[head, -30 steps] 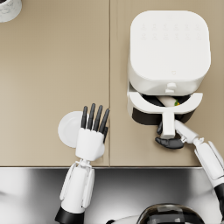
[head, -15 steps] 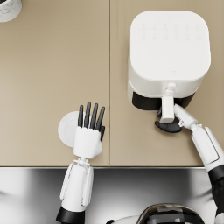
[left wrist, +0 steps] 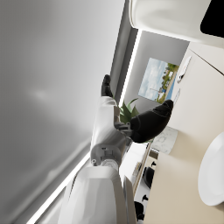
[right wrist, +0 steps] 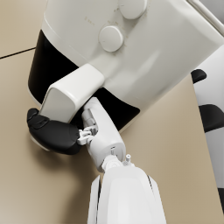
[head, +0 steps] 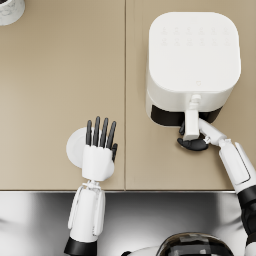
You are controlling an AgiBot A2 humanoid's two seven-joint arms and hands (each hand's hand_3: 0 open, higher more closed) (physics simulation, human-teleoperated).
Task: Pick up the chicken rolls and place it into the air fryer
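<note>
No chicken rolls are being shown on the white plate (head: 75,148) or elsewhere, presumably soft, light and hidden inside the air fryer (head: 192,60), whose handle (head: 191,122) is being gripped by the right hand (head: 192,143) while the left hand (head: 99,150) is being held spread, empty

A beige counter (head: 60,75) with a dark seam, edged by a steel strip (head: 40,220)

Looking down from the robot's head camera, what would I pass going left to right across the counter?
Grey cup in the far corner → white plate → left hand hovering over the plate's edge, fingers spread → air fryer → right hand at the fryer's handle.
</note>
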